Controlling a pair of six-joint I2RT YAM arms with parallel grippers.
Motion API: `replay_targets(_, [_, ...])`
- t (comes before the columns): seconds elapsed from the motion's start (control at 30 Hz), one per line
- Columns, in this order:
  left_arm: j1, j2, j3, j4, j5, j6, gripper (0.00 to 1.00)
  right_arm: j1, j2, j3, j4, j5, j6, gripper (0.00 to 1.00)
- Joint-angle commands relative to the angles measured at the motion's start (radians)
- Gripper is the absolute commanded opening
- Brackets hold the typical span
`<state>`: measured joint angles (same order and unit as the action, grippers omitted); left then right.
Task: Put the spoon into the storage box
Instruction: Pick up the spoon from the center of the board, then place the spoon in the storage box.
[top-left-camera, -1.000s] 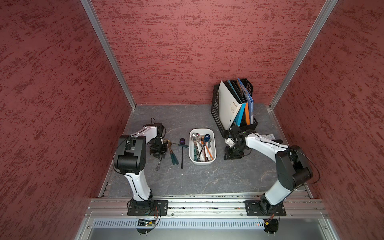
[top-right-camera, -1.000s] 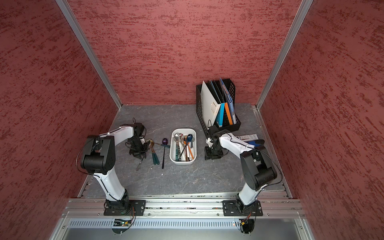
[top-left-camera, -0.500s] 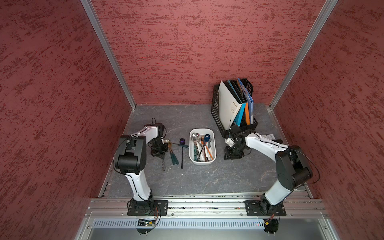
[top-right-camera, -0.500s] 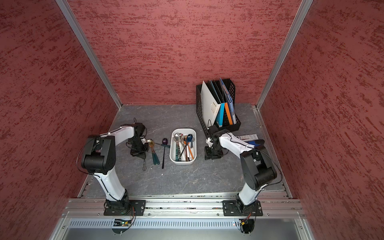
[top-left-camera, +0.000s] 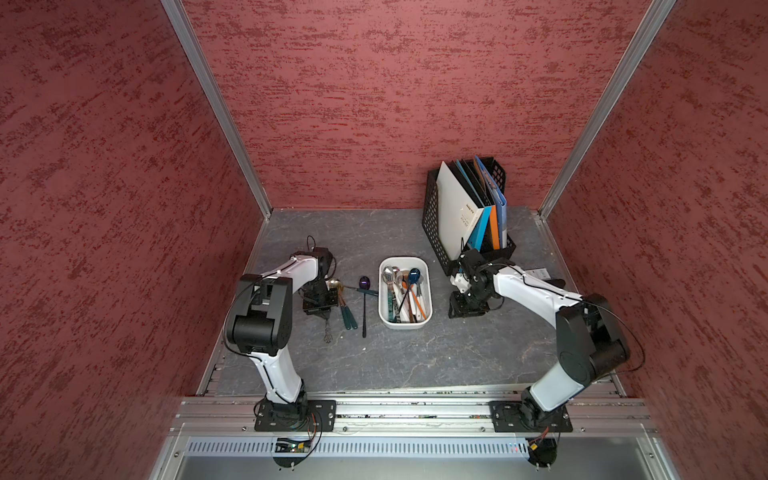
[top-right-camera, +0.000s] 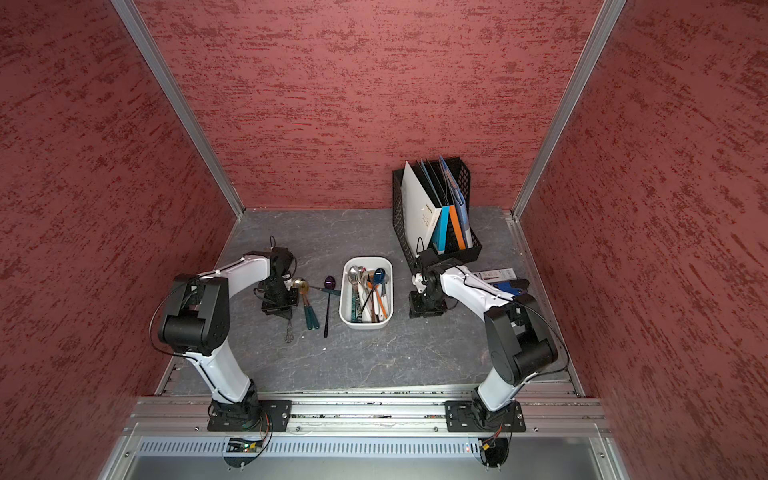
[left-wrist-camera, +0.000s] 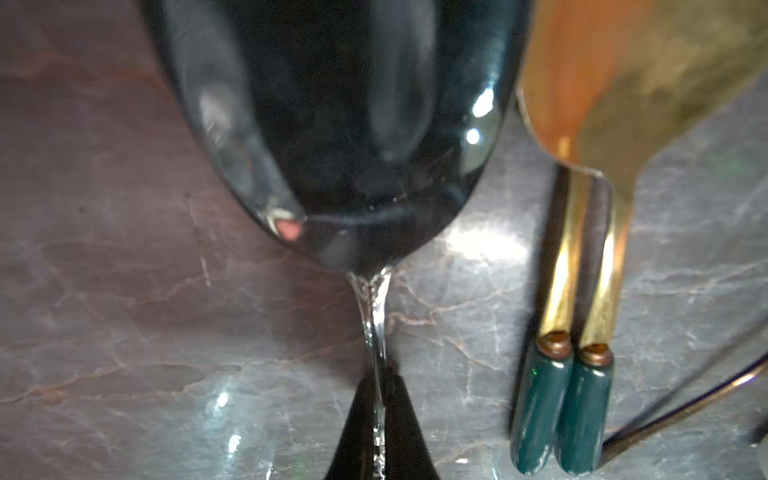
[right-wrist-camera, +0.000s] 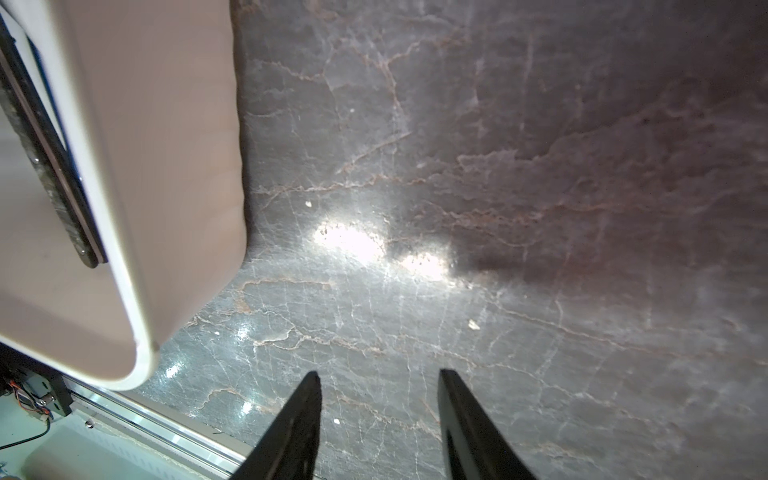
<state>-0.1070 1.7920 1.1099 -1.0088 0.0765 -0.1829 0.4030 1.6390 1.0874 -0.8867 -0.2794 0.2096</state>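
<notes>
Over the last second the left gripper has closed. Its black fingers now pinch the thin neck of the silver spoon just behind the bowl, as the left wrist view shows. In both top views only the spoon's ornate handle end pokes out from under that gripper toward the front rail. Whether the spoon has left the table I cannot tell. The grasp looks made, so the lift and the carry are what remain. Just to the right lie two gold spoons with green handles, close enough that a sideways drag could knock them. Next comes a dark spoon with a purple bowl. Beyond those, well apart from the held spoon, sits the storage box. It is already crowded with cutlery, so the drop will probably mean laying the spoon on top. On the box's far side the right gripper has not moved. It hovers low over bare table with its jaws apart and nothing between them, in front of the black file rack.
</notes>
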Motion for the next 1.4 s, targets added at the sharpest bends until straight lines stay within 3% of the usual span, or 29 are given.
replay_targets(0.0, [-0.011,-0.056,-0.002,0.001,0.028,-0.021,0.00,-0.001,-0.033,-0.004,-0.003,-0.002,0.013,0.48])
replay_targets(0.4, [-0.056,-0.123,0.016,-0.022,0.047,-0.064,0.00,-0.001,-0.044,-0.016,0.002,-0.005,0.021,0.48])
replay_targets(0.83, [-0.248,-0.172,0.191,-0.034,0.159,-0.223,0.00,-0.002,-0.036,-0.021,0.012,-0.010,0.021,0.48])
replay_targets(1.07, [-0.337,-0.039,0.336,0.000,0.200,-0.269,0.00,-0.001,-0.044,-0.035,0.021,-0.015,0.021,0.48])
replay_targets(1.37, [-0.410,0.085,0.400,0.051,0.229,-0.323,0.00,-0.001,-0.053,-0.064,0.033,-0.010,0.013,0.48])
